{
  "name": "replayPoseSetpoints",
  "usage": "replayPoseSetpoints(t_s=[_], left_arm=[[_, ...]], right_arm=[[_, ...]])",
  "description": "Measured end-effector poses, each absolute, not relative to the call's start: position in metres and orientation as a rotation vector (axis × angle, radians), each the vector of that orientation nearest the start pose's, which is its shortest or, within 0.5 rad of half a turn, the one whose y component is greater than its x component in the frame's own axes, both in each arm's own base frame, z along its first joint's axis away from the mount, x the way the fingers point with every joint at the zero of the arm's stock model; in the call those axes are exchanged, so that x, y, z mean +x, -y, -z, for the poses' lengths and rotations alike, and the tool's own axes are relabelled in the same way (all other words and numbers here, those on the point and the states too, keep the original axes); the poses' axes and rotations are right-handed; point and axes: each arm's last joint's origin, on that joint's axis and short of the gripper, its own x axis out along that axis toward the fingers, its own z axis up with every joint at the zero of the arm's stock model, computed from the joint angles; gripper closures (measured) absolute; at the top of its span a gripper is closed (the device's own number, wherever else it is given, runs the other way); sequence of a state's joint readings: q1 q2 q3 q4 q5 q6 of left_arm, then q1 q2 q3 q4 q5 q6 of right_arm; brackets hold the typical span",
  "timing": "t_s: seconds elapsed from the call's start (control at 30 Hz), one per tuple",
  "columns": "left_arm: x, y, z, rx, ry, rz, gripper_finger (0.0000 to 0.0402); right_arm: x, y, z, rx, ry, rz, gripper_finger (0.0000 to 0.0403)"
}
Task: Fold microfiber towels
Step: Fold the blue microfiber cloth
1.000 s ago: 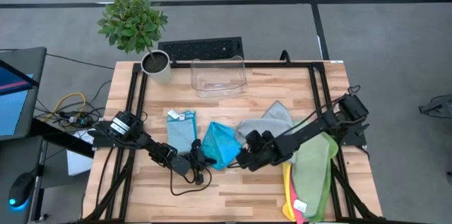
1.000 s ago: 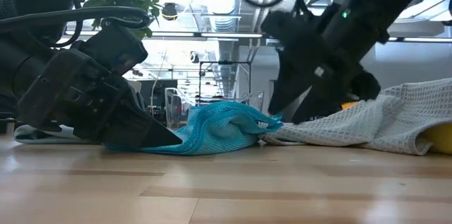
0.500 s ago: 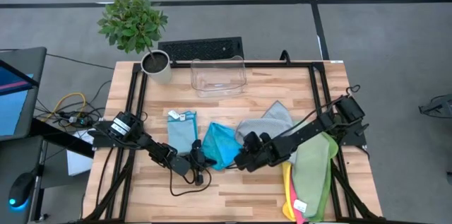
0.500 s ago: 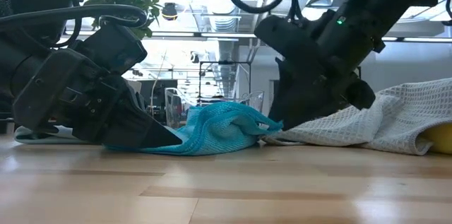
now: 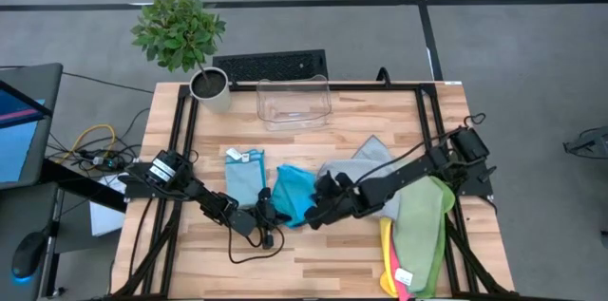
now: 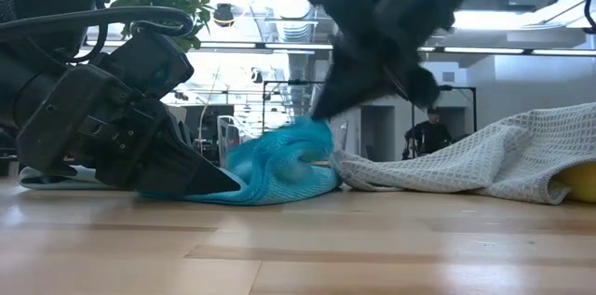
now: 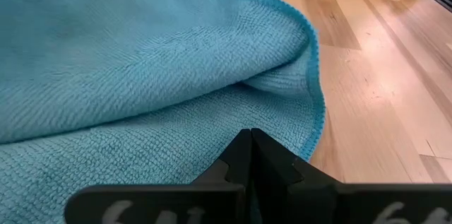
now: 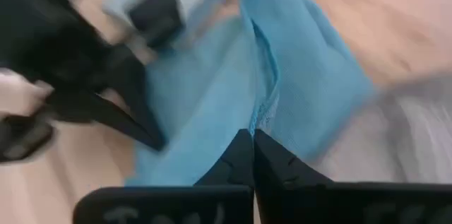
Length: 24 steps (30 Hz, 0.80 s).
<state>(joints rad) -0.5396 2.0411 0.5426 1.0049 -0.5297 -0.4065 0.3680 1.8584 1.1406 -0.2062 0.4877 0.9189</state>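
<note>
Since a second ago, right gripper (image 5: 313,214) clamped and lifted the crumpled teal microfibre towel's (image 5: 294,195) edge.
Mid-table, the towel's other side is pinned under the clenched left gripper (image 5: 269,217), likely anchoring the fold; grey waffle-weave towel (image 5: 366,164) lies beside.

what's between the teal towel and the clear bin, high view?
Bare wood only. In the high view nothing lies between the teal towel and the clear bin; the light blue towel sits off to the side.

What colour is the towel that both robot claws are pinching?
Teal, a bright blue-green. The towel shows best in the left wrist view.
</note>
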Motion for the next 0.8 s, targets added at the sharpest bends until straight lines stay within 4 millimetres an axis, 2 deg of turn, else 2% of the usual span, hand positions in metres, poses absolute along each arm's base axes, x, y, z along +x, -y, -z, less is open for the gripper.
replayPoseSetpoints(t_s=[0.17,0.27,0.43,0.57,0.8], left_arm=[[0.264,0.141,-0.055,-0.148,-0.417,-0.077,0.0401],[0.264,0.141,-0.055,-0.148,-0.416,-0.077,0.0401],[0.264,0.141,-0.055,-0.148,-0.416,-0.078,0.0402],[0.264,0.141,-0.055,-0.149,-0.418,-0.074,0.0401],[0.256,0.152,-0.055,-0.177,-0.432,-0.013,0.0401]], right_arm=[[0.369,-0.11,-0.179,0.465,-0.667,0.452,0.0384],[0.373,-0.103,-0.181,0.47,-0.646,0.439,0.0356],[0.385,-0.099,-0.184,0.47,-0.618,0.299,0.0304],[0.387,-0.091,-0.185,0.412,-0.61,0.287,0.026],[0.384,-0.081,-0.209,0.286,-0.557,0.249,0.0202]])
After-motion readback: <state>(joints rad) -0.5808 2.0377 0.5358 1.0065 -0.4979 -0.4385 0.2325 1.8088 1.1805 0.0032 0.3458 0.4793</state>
